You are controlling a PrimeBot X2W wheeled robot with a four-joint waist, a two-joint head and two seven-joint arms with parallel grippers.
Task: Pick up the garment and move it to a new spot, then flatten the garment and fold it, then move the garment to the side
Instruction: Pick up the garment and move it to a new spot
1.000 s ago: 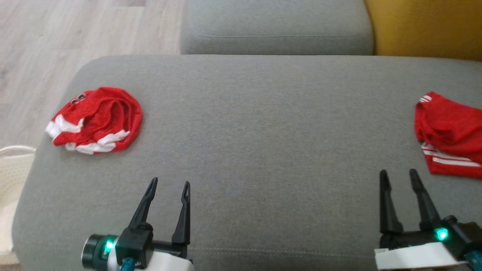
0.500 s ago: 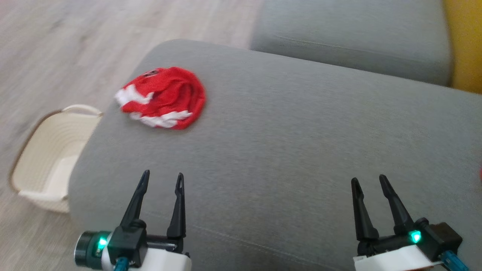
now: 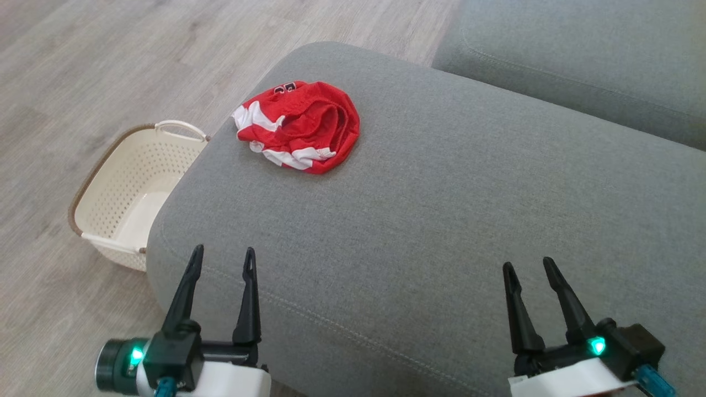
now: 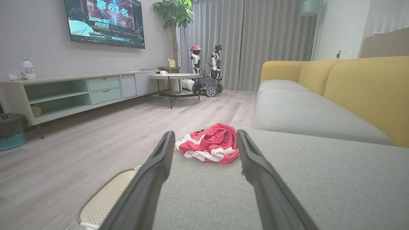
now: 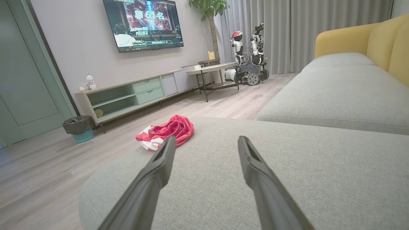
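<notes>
The wall-mounted flat television screen [image 4: 105,22] shows large characters "第61名" near its top, with a smaller caption strip below beginning "Ice Paper". Dark lettering on the crumpled red-and-white fabric garment [image 3: 298,127] is partly folded under and unreadable.

Garment [image 3: 300,125]: red with broad white bands and a small patch of dark lettering; seat cushion [image 3: 441,220] plain mid-grey, sofa backrest [image 4: 367,92] mustard yellow. Basket [image 3: 110,187]: cream, patterned all over with rows of small perforations, brown trim at the rim; floor [image 3: 83,66] pale grey-brown wood grain. Left gripper [image 3: 223,251] and right gripper [image 3: 528,263]: black, white housing behind, each with a green-teal light; curtains [image 4: 255,41] grey, cabinet [image 5: 127,95] off-white with mint-green drawers.
</notes>
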